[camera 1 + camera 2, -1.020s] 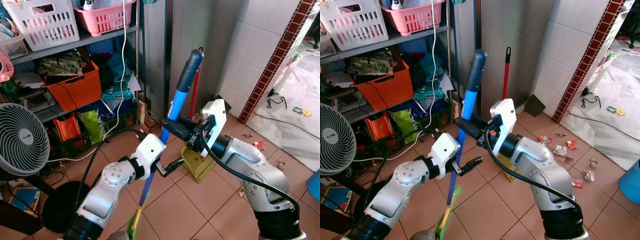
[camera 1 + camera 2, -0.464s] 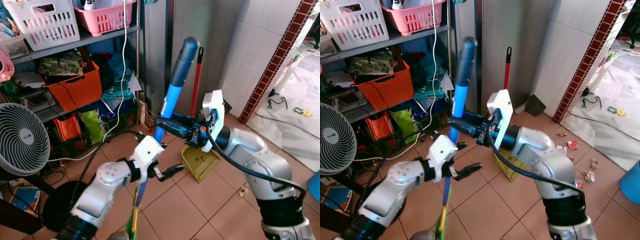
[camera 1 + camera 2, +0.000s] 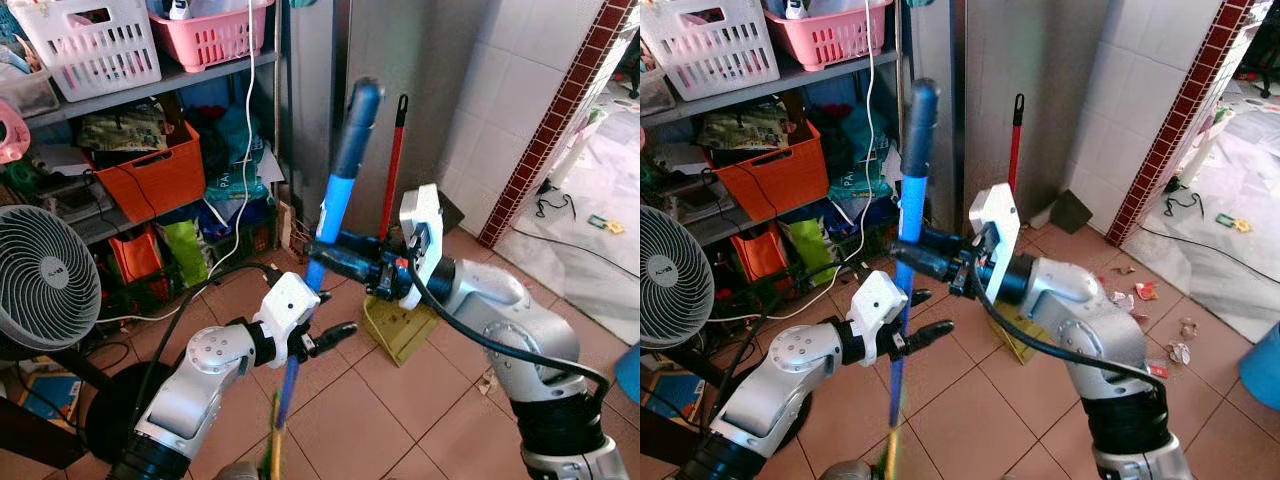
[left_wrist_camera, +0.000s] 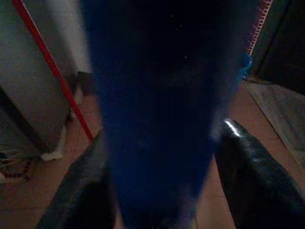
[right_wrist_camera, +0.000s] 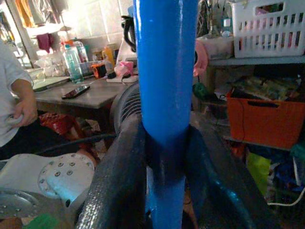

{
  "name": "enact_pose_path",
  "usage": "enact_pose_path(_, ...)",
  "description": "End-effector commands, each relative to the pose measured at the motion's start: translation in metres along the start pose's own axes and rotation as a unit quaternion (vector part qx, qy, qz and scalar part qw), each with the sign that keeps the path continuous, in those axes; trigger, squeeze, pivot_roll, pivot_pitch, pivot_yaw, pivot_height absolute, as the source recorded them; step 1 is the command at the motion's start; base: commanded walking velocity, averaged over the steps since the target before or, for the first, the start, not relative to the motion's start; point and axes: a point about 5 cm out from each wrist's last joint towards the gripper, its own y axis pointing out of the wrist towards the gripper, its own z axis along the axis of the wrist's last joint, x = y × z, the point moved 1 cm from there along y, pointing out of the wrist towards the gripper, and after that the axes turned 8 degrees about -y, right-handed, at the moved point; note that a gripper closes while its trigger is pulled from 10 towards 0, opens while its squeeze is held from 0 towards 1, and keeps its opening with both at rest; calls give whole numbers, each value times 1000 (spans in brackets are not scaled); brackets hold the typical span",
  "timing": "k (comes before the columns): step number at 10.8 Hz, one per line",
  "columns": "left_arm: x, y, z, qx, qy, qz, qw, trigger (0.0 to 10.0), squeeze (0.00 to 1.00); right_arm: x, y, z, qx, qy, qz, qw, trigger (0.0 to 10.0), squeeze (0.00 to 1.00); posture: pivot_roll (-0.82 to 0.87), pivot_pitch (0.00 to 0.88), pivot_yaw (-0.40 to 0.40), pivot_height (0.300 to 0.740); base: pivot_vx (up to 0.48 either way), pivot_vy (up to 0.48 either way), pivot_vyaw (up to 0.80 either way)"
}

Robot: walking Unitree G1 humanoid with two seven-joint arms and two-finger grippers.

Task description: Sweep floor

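Broom clamped in right gripper's jaws, beside fan and dustpan.

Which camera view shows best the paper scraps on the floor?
The right eye view: paper scraps lie on the tiles near the brick-edged wall. In the left eye view the right arm covers most of them. The wrist views show the broom handle instead.

Blue broom handle between left pincer fingers; red pole behind.
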Motion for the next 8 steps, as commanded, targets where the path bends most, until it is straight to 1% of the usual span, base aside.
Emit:
enact_pose_path(1, 1, 2, 5, 8, 7, -1, 1000, 0, 0, -10, 8, 9, 25, -2, 40, 999, 0, 0, -40, 0, 0, 740, 0, 0, 0)
enact_pose_path(6, 2, 0, 5, 10, 6, 3, 1000, 0, 0, -14, 10, 5, 25, 6, 45, 999, 0, 0, -35, 0, -4, 740, 0, 0, 0)
enact_pose_path(8, 1, 1, 6, 17, 10, 12, 1000, 0, 0, -13, 11, 3, 22, -2, 33, 999, 0, 0, -37, 0, -4, 740, 0, 0, 0)
